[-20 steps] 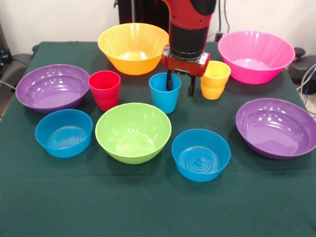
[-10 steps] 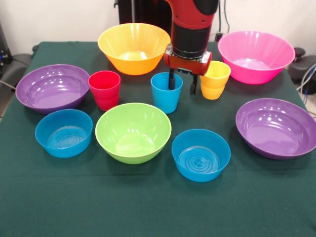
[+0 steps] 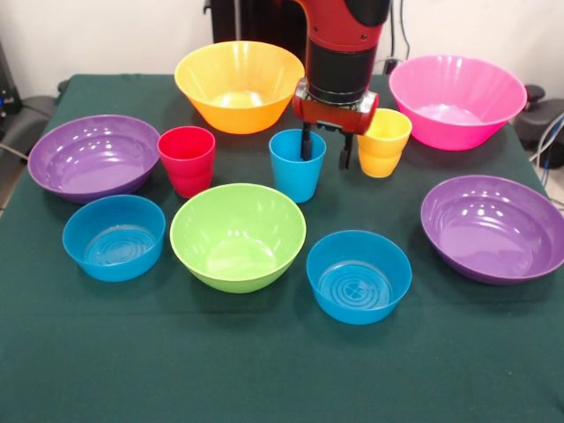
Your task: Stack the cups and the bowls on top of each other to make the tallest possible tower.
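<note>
While nothing is stacked yet and every piece is sitting apart on the green table (image 3: pixel 282 379), the main risk is lying in the grasp now being set up at upper centre: the gripper (image 3: pixel 324 152) is straddling the near-right rim of the blue cup (image 3: pixel 296 166), one finger dipping inside the cup and the other hanging outside, between it and the yellow-orange cup (image 3: pixel 383 142). If the jaws are closing off-centre on that thin wall, the light tumbler is likely to tip, twist or slip out on lifting, and the outer finger is standing close enough to nudge its yellow-orange neighbour. The fingers are standing spread, not yet pinching the rim as far as can be judged. The red cup (image 3: pixel 187 160) is waiting at centre left, with the lime green bowl (image 3: pixel 238 235) and two small blue bowls (image 3: pixel 114 237) lying lower in the frame.
</note>
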Available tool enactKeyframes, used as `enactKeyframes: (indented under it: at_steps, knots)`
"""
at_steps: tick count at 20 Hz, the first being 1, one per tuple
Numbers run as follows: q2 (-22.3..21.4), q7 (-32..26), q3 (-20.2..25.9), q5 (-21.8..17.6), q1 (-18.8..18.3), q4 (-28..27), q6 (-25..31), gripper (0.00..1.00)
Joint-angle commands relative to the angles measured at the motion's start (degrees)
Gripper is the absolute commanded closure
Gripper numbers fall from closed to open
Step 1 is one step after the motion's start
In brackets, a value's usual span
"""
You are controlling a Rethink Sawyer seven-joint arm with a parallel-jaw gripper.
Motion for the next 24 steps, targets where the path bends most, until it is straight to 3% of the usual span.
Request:
enactKeyframes:
  at_steps: [1,4,5,14,24]
  knots:
    - [0.8,7.0,4.3,-0.7,0.7,0.5,0.7,0.0]
    - [0.9,7.0,4.0,-0.7,1.0,0.3,1.0,0.0]
    - [0.9,6.9,3.9,-0.7,1.1,0.1,1.4,1.0]
    - [-0.1,6.3,3.3,-1.1,1.5,-0.5,2.3,1.0]
    - [-4.8,5.8,1.6,-0.2,3.1,-3.3,15.0,1.0]
